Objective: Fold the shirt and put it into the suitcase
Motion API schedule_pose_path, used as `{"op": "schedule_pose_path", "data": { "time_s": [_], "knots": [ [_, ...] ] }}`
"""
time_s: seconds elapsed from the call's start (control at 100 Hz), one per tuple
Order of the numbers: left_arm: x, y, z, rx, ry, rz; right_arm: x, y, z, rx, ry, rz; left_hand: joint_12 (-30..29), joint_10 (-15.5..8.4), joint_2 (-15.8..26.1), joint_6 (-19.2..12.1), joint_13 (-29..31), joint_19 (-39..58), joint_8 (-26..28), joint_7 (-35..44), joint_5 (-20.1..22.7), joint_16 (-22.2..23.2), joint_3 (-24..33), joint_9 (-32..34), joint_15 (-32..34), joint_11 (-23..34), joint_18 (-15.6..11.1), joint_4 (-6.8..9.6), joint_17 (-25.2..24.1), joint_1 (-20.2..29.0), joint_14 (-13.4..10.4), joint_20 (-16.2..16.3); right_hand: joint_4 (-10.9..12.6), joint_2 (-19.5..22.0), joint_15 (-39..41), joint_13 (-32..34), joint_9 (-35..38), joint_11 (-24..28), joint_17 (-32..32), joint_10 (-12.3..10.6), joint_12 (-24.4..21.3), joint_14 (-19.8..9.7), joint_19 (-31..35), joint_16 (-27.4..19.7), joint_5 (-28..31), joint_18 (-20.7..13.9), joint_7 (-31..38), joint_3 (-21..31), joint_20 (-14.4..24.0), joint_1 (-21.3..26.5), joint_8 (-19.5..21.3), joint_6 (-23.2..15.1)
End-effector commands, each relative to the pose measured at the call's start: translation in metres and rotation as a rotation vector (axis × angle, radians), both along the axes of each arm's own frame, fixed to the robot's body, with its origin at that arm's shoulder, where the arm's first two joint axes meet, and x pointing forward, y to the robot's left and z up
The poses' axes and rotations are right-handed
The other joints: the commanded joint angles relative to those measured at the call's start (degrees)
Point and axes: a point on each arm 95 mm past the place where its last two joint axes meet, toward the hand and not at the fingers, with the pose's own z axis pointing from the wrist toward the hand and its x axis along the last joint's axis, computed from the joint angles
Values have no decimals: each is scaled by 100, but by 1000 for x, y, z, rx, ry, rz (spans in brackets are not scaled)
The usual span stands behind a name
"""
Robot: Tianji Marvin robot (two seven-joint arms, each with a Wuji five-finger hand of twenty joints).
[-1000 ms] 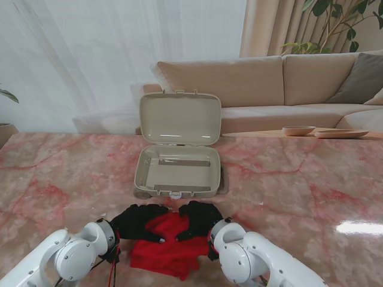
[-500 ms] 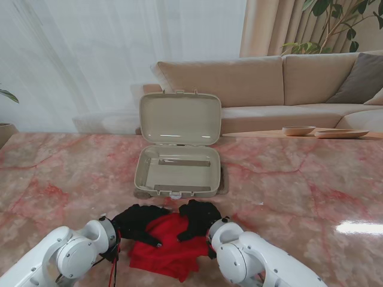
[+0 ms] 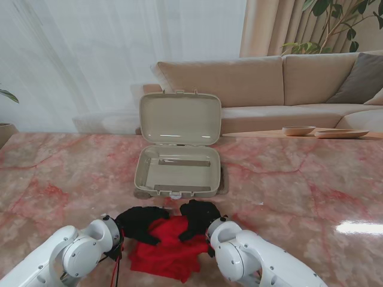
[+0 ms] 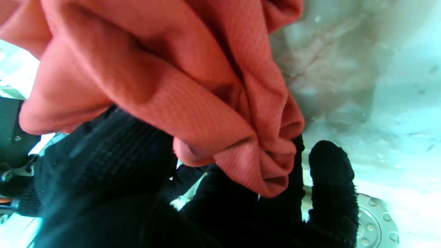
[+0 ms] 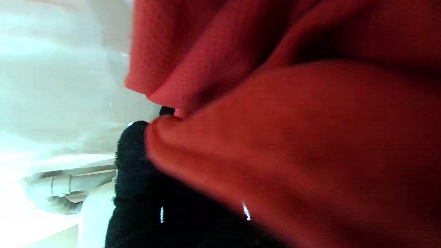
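Shirt near edge visible between arms; right hand fingers partly hidden by cloth.

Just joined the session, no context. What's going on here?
Both hands are on the red shirt, which sits bunched on the marble table close to the robot. The left hand and right hand are each closing on the fabric, as the wrist views show. The suitcase lies open farther from me, lid up, with no clothing inside. So the shirt is about to be gripped, not yet packed.
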Motion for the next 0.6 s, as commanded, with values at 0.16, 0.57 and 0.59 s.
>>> {"op": "schedule_pose_path", "data": {
  "time_s": [0.16, 0.57, 0.59],
  "knots": [
    [-11, 2, -26, 1, 71, 33, -1, -2, -12, -29, 23, -13, 1078, -358, -267, -430, 1143, 1143, 1040, 1982, 72, 402, 123, 1323, 1232, 873, -277, -306, 961, 798, -266, 186, -84, -551, 987, 1031, 706, 734, 886, -375, 512, -405, 949, 376, 437, -592, 1012, 740, 81, 366, 877, -451],
    [-9, -1, -30, -100, 120, 73, 2, -2, -20, -30, 31, -15, 1767, -759, -365, -1534, 1861, 1617, 2431, 4269, 924, 390, -242, 2501, 2055, 1327, -199, -391, 1679, 2294, -199, 67, -99, -603, 1416, 1736, 1315, 1098, 1574, -672, 688, -642, 1439, 283, 412, -791, 2512, 946, -308, 443, 896, -872],
    [-9, -1, -30, -104, 123, 73, 2, -2, -20, -29, 31, -15, 1778, -748, -390, -1567, 1865, 1627, 2476, 4302, 956, 398, -196, 2505, 2073, 1344, -188, -381, 1691, 2297, -194, 74, -95, -586, 1348, 1699, 1289, 1060, 1522, -668, 661, -615, 1393, 264, 402, -749, 2473, 931, -306, 425, 844, -857]
  ]
}}
